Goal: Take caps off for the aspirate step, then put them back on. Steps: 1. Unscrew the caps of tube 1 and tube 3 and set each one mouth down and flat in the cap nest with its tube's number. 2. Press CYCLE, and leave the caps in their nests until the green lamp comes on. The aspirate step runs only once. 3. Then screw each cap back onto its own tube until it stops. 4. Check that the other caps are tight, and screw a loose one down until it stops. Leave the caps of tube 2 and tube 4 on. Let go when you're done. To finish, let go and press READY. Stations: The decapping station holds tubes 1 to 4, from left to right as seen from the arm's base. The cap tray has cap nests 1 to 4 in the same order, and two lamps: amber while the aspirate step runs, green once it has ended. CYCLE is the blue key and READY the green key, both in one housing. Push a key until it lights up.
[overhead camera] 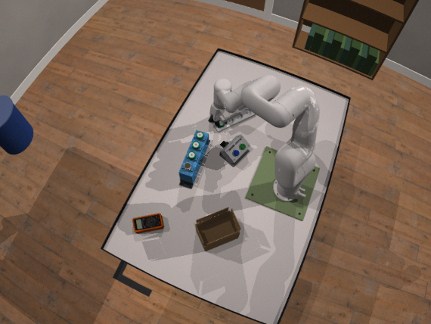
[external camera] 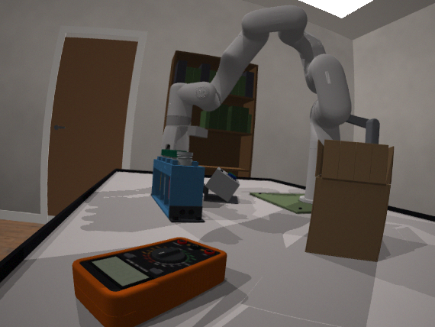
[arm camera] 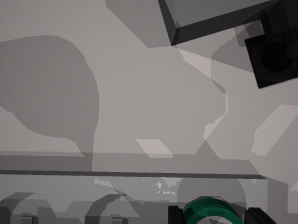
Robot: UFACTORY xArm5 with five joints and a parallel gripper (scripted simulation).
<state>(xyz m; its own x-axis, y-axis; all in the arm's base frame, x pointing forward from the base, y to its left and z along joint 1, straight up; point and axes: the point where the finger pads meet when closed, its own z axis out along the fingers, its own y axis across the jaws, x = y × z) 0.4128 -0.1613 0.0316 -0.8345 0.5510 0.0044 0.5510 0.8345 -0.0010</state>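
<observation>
While you look down through the wrist view, the green cap (arm camera: 209, 214) sits at the bottom edge between the two dark fingers, which are closed on it from either side. That makes your gripper (overhead camera: 220, 123) partly shut, stopped by the cap it holds.

In the top view the gripper and cap hang low over the end of the cap tray (overhead camera: 242, 114) farthest from the arm's base plate (overhead camera: 265, 189); you cannot tell from these pictures whether the cap touches a nest. The tray lies just beyond the key housing (overhead camera: 235, 150), on the side away from the cardboard box (overhead camera: 217, 228).

The blue tube block (overhead camera: 193, 159) stands beside the key housing, on its side away from the base plate. Three of its tubes carry green caps (overhead camera: 196, 145); the tube (overhead camera: 187, 165) at the end nearest the box is open, and the exterior view shows its bare threaded mouth (external camera: 185, 157).

On the housing, the blue key (overhead camera: 236, 153) and the green key (overhead camera: 243, 147) are both dark.

Past the tube block from the housing, an orange meter (overhead camera: 147, 222) lies near the table (overhead camera: 302, 265) corner, with the box beside it.
</observation>
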